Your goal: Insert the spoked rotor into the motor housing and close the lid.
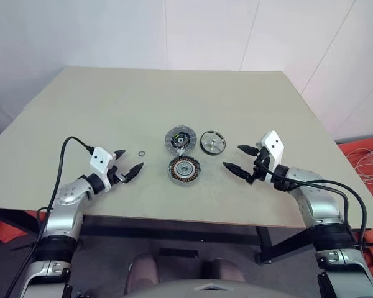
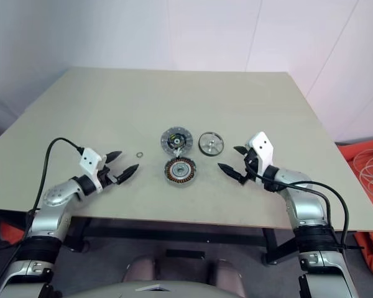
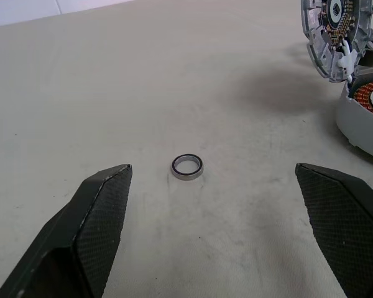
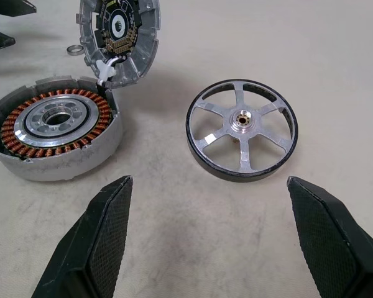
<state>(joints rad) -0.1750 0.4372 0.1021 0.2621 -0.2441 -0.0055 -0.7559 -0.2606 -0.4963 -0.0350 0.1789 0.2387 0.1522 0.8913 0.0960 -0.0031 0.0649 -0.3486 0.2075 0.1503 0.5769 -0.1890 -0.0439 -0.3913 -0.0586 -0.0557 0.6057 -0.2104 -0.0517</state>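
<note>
The spoked rotor (image 4: 241, 129) is shown beside the motor housing (image 4: 55, 127). The lid (image 4: 119, 38) is propped against the housing. Both the left gripper (image 1: 128, 164) and the right gripper (image 1: 239, 158) are spread, empty.

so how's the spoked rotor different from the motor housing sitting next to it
The spoked rotor is an open black ring with silver spokes meeting a small hub; the motor housing is a grey shell packed with copper-brown windings around a silvery centre. The rotor lies alone on the table; the housing has the lid propped up at its rim. The rotor looks shallower than the housing. Both are round, lie flat, and neither is gripped.
</note>
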